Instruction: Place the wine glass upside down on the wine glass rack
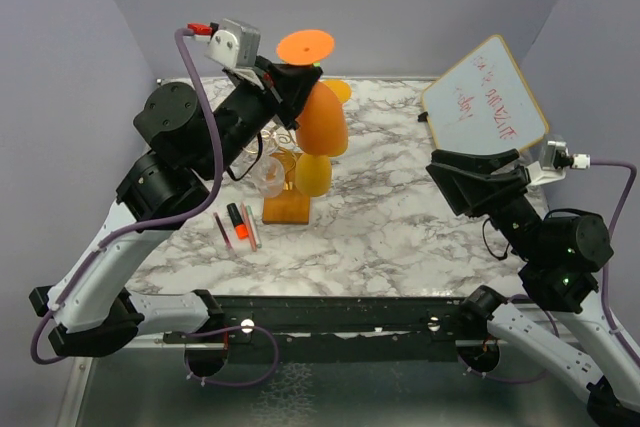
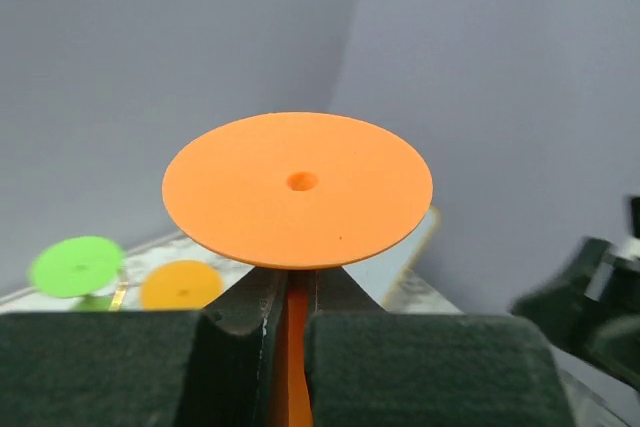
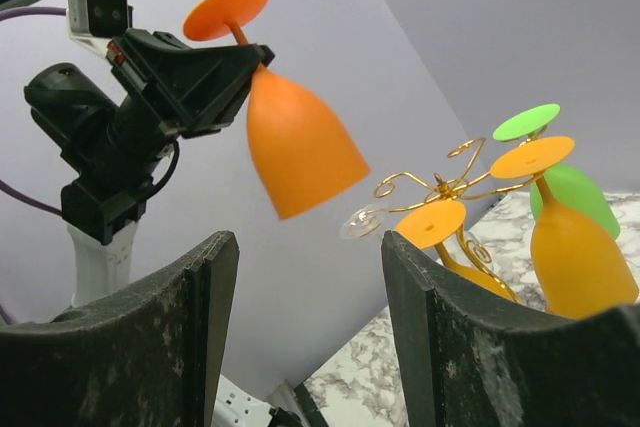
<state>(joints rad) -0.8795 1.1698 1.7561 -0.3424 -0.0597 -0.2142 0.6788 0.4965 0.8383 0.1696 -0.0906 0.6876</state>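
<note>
An orange wine glass (image 1: 322,122) hangs upside down, foot (image 1: 305,45) on top, with my left gripper (image 1: 290,77) shut on its stem. It is held in the air just above and right of the wine glass rack (image 1: 284,161), a gold wire stand on a wooden base (image 1: 286,209). In the left wrist view the stem (image 2: 290,347) is pinched between the jaws of the left gripper (image 2: 292,307), under the foot (image 2: 298,190). My right gripper (image 1: 445,179) is open and empty, well right of the rack. From it I see the orange glass (image 3: 300,142) left of the rack (image 3: 440,185).
The rack carries a yellow glass (image 3: 580,257), a green glass (image 3: 570,192), another yellow glass (image 1: 313,175) and a clear one (image 1: 268,177). Markers (image 1: 238,225) lie left of the base. A small whiteboard (image 1: 484,97) leans at the back right.
</note>
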